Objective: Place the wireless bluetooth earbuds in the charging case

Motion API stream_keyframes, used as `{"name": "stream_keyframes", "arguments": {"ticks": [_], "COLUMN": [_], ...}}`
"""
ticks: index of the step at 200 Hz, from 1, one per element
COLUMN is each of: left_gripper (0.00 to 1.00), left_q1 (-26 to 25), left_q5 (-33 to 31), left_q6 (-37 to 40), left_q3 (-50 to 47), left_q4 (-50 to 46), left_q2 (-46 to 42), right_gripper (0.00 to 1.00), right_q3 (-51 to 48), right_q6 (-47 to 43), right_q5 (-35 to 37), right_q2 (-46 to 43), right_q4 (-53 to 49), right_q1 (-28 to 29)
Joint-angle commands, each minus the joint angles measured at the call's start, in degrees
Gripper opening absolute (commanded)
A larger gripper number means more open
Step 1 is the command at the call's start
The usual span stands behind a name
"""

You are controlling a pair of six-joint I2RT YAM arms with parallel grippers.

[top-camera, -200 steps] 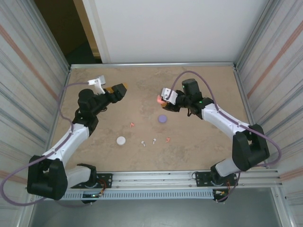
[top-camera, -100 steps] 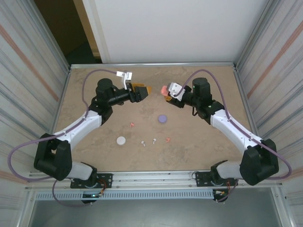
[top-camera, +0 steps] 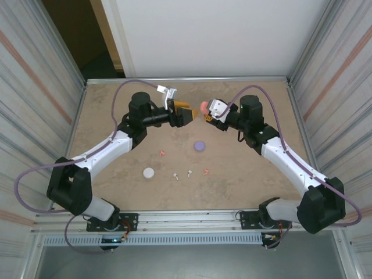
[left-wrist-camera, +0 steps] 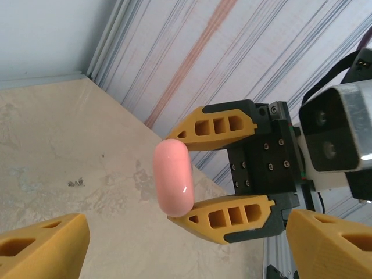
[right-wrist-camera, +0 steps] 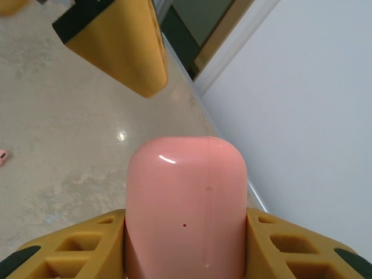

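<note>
"Right claw [top-camera: 204, 110] has the pink charging case [top-camera: 203, 107] pinched between its fingers [right-wrist-camera: 64, 247], see? Jaws only partly closed, because the case fills the gap. It's holding it up in the air over the back of the table [top-camera: 116, 145], rounded end poking out past the fingertips."

"And the left claw [top-camera: 190, 115]?"

"Wide open, nothing in it. It's pointed straight at the pink charging case, face to face with the right claw. Its yellow fingers [left-wrist-camera: 43, 247] are spread well apart, close to the case but not touching it."

"Is the lid open?"

"Looks shut to me. All I see is a smooth pink shell with a faint seam."

"Where are the earbuds?"

"Down on the table, nearer us, well apart from both claws. One coral-pink earbud [top-camera: 162, 153] lies left of the middle, a second coral-pink earbud [top-camera: 206, 171] over to the right. Between those, a bit closer to us, lie one white earbud [top-camera: 175, 176] and a second white earbud [top-camera: 189, 172], near each other. Too tiny to tell which way they face."

"Other cases?"

"A purple case [top-camera: 200, 146] lies flat on the table nearer us than the two claws, and a white case [top-camera: 149, 172] sits left of the white earbuds. Both sit alone. I can't tell from here whether their lids are shut."
</note>
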Motion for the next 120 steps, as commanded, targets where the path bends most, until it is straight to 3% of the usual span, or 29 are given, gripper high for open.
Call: {"name": "stream_keyframes", "arguments": {"ticks": [1, 120], "left_gripper": [0.86, 0.65], "left_q1": [-0.9, -2.4], "left_q5": [1.1, 2.9], "left_q6": [1.7, 2.0], "left_q3": [2.8, 7.4], "left_q4": [-1.2, -4.1], "left_q2": [1.0, 6.0], "right_gripper": [0.41, 0.42], "right_q3": [0.6, 1.1], "right_q6": [1.6, 2.0], "right_q5": [0.1, 0.9], "right_q2": [-2.0, -0.9], "right_q4": [1.0, 2.3], "right_q1": [0.8, 1.9]}}
